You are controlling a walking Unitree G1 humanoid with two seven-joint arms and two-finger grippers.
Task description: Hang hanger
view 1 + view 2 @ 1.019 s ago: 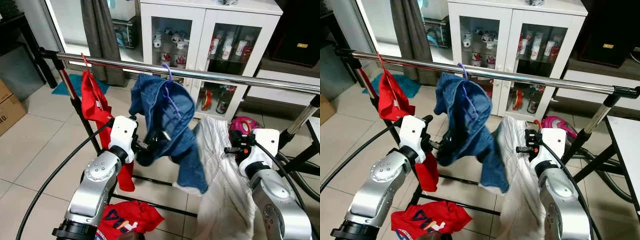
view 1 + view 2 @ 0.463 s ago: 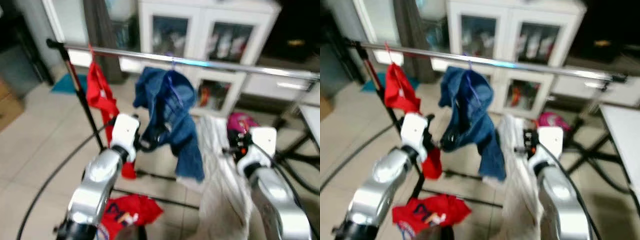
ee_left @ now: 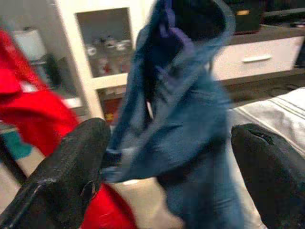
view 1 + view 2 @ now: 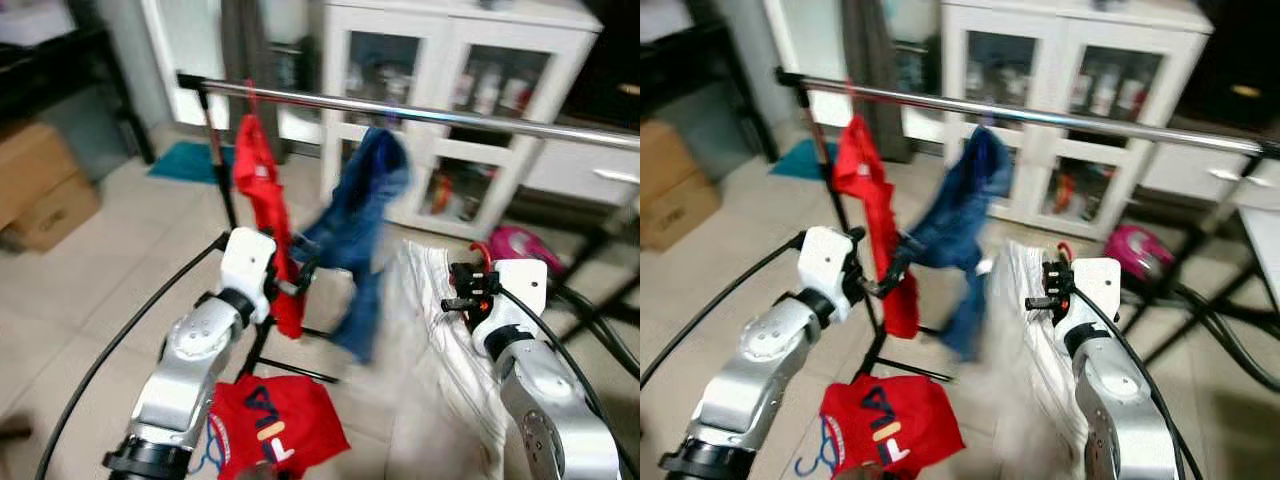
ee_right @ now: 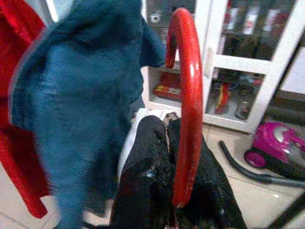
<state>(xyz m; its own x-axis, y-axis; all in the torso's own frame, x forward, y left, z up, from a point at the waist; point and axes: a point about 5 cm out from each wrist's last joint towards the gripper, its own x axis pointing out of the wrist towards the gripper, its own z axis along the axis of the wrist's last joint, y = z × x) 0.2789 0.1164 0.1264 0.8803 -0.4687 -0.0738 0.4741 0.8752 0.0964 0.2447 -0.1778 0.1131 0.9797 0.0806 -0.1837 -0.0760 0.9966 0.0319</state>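
Red hanger (image 5: 183, 95) in right pincer (image 5: 171, 157)

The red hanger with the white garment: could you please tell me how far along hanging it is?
Done: the red shirt and the blue jeans hang on the rail. In hand: the right hand is shut on the red hanger carrying the white garment, below the rail. The left hand is open around the jeans. Left: hooking it onto the rail.

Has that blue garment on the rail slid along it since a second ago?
Cannot tell. The blue garment now hangs close beside the red shirt on the rail, but the camera turned and the picture is blurred.
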